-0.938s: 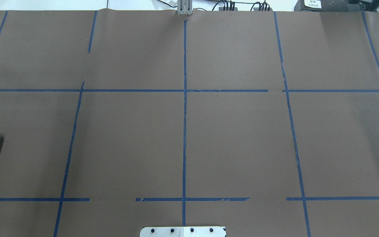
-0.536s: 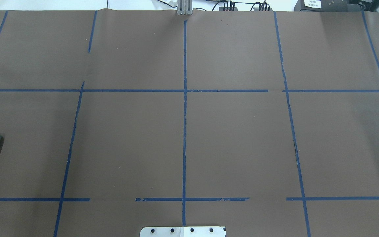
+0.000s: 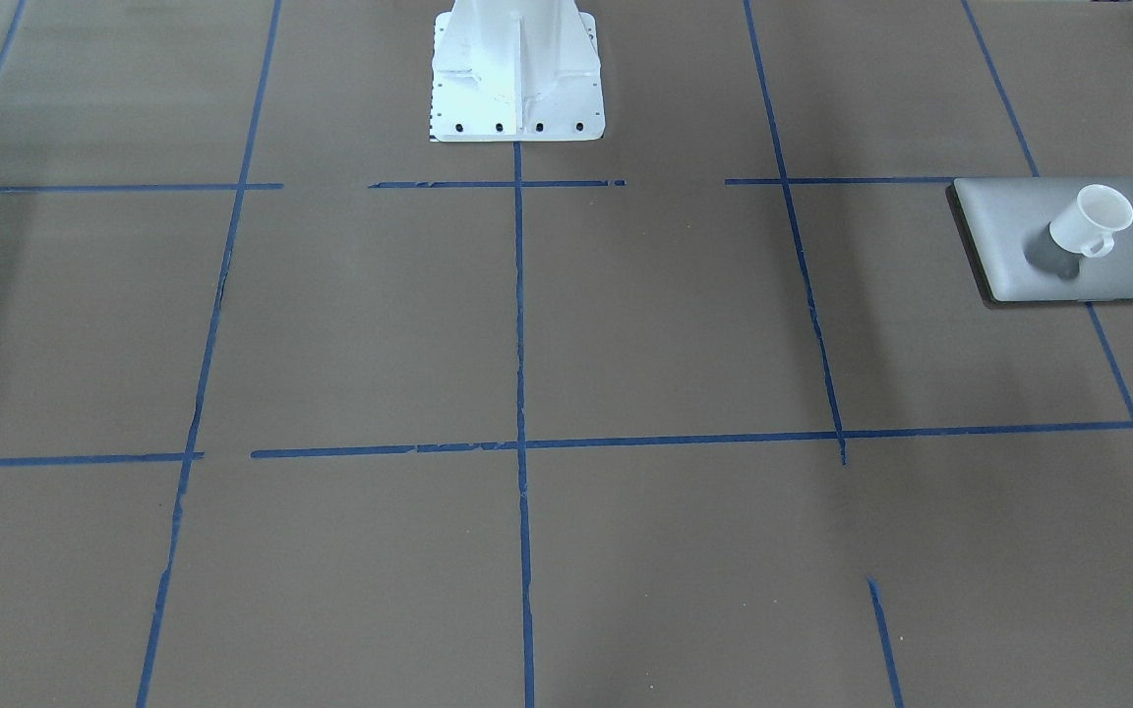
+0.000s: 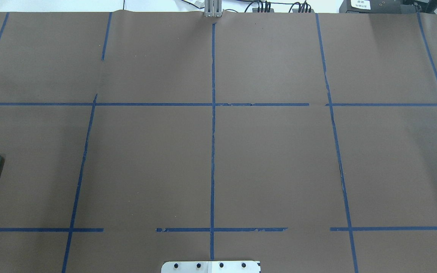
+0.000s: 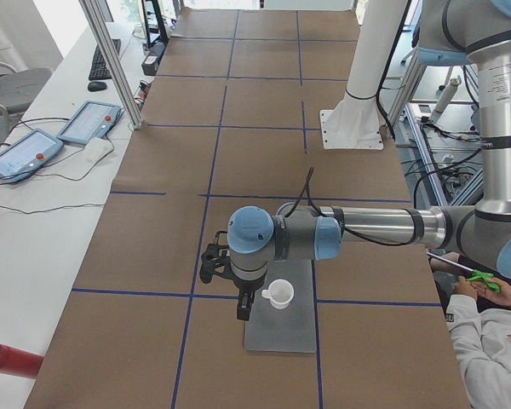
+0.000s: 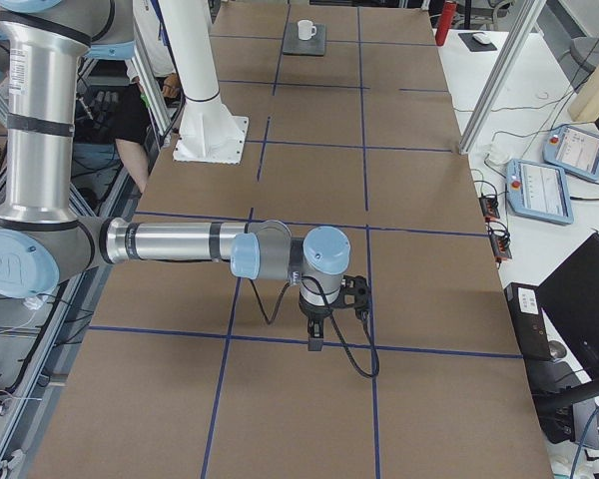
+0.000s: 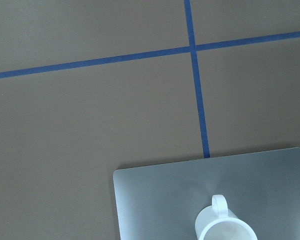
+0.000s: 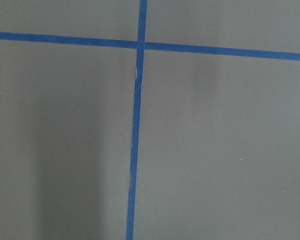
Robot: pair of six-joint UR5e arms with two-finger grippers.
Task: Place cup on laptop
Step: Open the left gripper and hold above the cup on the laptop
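At the near end of the table, on the robot's left side, the cup (image 3: 1090,221) is standing upright on the lid of the laptop (image 3: 1009,246), open mouth up, with nothing gripping it. The left gripper (image 5: 243,308) is hanging well above the height of the cup and appears to be clear of it. It shows only in the side view, so I cannot tell whether its claw is spread or pressed together. The left wrist view is looking down on the cup's rim and handle, with bare lid around them. Over the last second the overhead view is registering no change: the laptop's corner is sitting at the same spot and no arm is entering. In my judgement the placement is complete and the scene is settling. Farther along, the white pedestal (image 3: 515,69) is standing at mid-table. Farthest, the right gripper (image 6: 314,339) is hovering over blue tape lines (image 8: 135,125), its claw spread.
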